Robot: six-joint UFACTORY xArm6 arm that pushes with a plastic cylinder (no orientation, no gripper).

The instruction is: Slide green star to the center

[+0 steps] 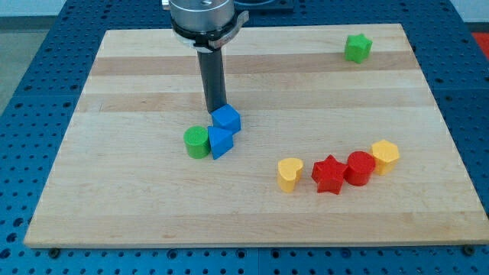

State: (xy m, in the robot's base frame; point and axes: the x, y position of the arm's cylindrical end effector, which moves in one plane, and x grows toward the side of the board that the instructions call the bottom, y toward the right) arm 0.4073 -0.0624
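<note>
We are resting my tip (216, 111) against the far side of the blue cube (227, 118), beside a blue wedge-like block (219, 142) and green cylinder (197, 142). The green star (357, 47) is sitting far right on the worktop (137, 69).
</note>
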